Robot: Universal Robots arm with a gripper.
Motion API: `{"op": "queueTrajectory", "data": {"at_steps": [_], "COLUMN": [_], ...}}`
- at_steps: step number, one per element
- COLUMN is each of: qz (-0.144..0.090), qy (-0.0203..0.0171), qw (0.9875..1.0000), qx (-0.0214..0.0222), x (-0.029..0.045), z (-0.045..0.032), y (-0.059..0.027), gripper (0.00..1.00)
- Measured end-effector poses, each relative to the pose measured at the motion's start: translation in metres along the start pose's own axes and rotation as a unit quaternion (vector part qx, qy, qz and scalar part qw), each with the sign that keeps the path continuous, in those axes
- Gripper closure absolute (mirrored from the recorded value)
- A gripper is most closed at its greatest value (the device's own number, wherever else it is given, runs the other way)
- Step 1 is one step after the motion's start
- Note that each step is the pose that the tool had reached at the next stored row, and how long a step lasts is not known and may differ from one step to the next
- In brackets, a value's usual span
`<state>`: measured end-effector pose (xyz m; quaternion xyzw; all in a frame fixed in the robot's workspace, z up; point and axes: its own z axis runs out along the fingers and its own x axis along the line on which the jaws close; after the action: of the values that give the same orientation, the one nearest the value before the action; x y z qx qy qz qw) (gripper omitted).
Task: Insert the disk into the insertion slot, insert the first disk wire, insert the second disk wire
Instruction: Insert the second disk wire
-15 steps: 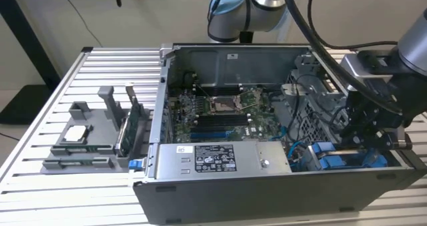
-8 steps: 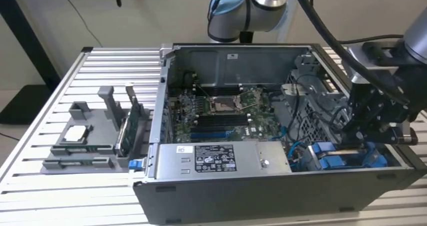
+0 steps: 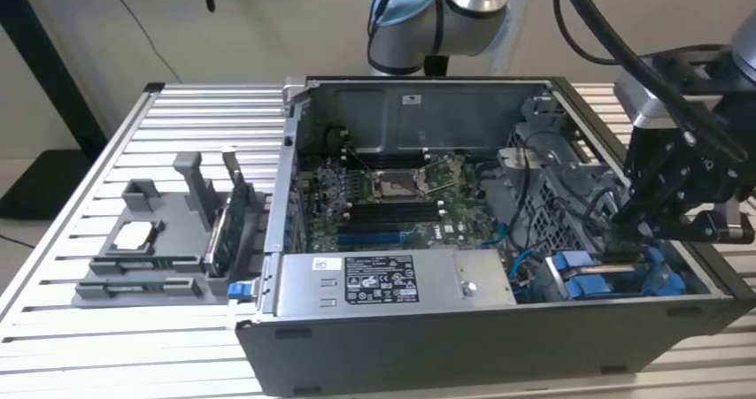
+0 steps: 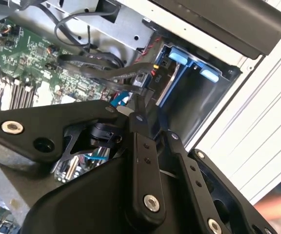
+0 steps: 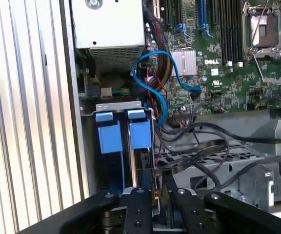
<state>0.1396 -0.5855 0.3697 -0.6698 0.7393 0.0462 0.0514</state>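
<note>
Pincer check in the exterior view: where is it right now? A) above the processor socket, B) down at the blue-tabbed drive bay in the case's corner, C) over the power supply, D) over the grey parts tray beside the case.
B: the pincer hangs at the blue-tabbed drive bay, far from the socket.

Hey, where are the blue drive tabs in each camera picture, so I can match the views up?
Exterior view: the blue drive tabs sit in the case's front corner toward the exterior view's right, just below the gripper.
First wrist view: the tabs stand side by side next to the blue cable.
Second wrist view: the tabs sit against the case's dark wall.
Shared landmark: the green circuit board.
</note>
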Motion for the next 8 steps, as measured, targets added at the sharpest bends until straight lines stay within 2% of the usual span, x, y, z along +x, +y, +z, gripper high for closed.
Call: {"op": "queueTrajectory", "data": {"at_steps": [8], "qz": [0.001], "qy": [0.0003], "qw": [1.0], "qx": [-0.0023], "x": [-0.002], "z": [-0.0142], "y": [0.0], "gripper": [0.76]}}
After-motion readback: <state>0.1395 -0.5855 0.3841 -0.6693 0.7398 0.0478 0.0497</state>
